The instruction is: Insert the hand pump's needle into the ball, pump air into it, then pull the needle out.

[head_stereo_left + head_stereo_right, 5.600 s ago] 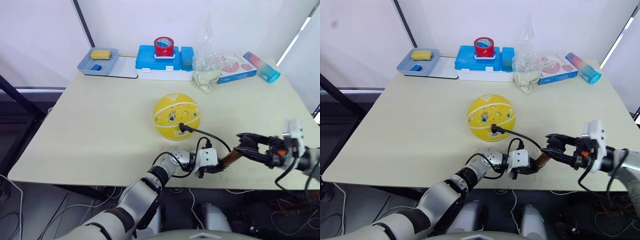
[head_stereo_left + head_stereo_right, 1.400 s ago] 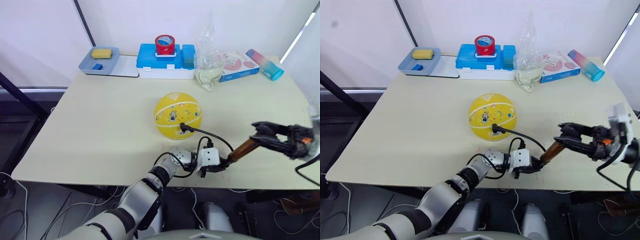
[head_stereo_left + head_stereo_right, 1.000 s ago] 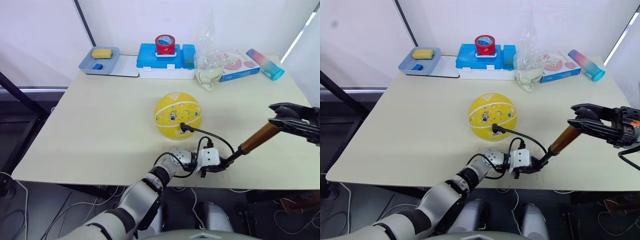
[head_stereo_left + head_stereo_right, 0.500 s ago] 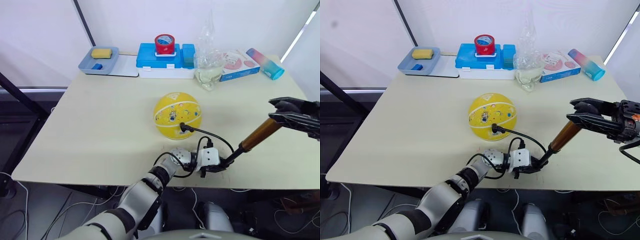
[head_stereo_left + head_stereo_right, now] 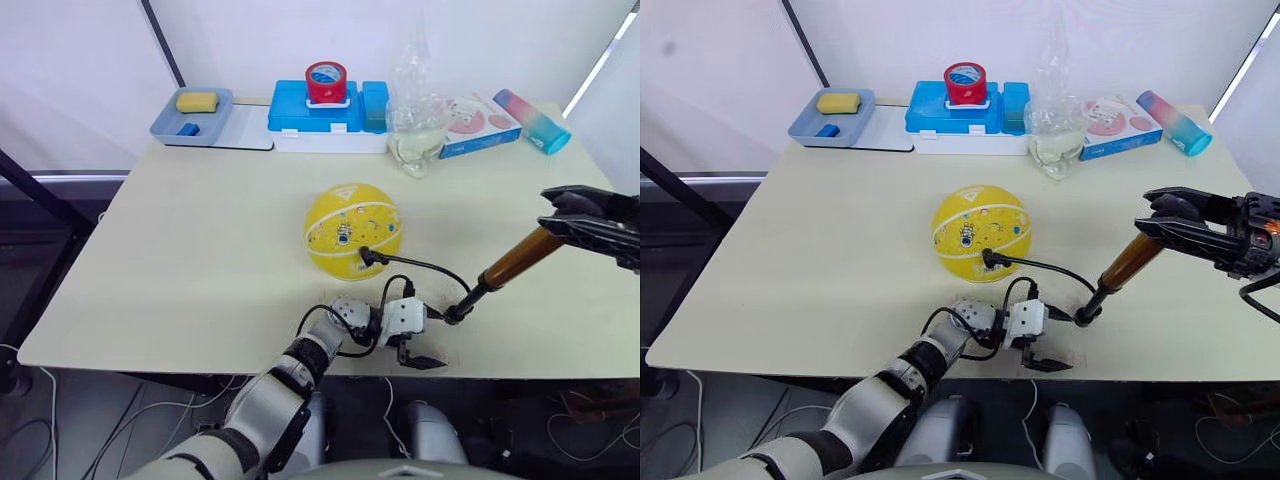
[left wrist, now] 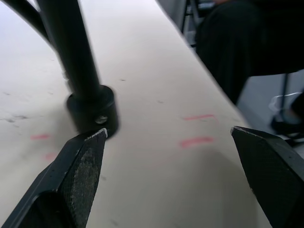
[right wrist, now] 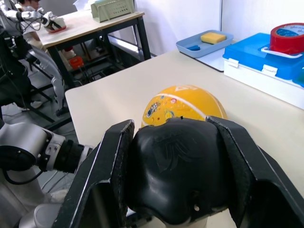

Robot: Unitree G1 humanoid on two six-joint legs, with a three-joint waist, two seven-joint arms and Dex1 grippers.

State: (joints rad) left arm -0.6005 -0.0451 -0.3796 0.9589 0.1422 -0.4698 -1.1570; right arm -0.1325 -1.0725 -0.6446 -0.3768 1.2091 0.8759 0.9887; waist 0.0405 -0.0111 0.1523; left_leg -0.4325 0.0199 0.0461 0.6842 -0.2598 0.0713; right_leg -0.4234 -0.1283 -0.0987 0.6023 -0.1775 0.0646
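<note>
Resting at the near table edge, the left gripper (image 5: 408, 348) is spread open, the hand pump (image 5: 497, 271)'s black foot just beside one finger (image 6: 78, 173). Light, rigid barrel; the right gripper (image 5: 560, 210) clamps its handle (the best hold). Farther off, the needle (image 5: 364, 255) sits in the ball (image 5: 353, 230), which looks light and liable to roll.

Your left gripper (image 5: 410, 352) lies low at the near edge, fingers spread; your right gripper (image 5: 555, 212) is clamped, raised at right.
</note>
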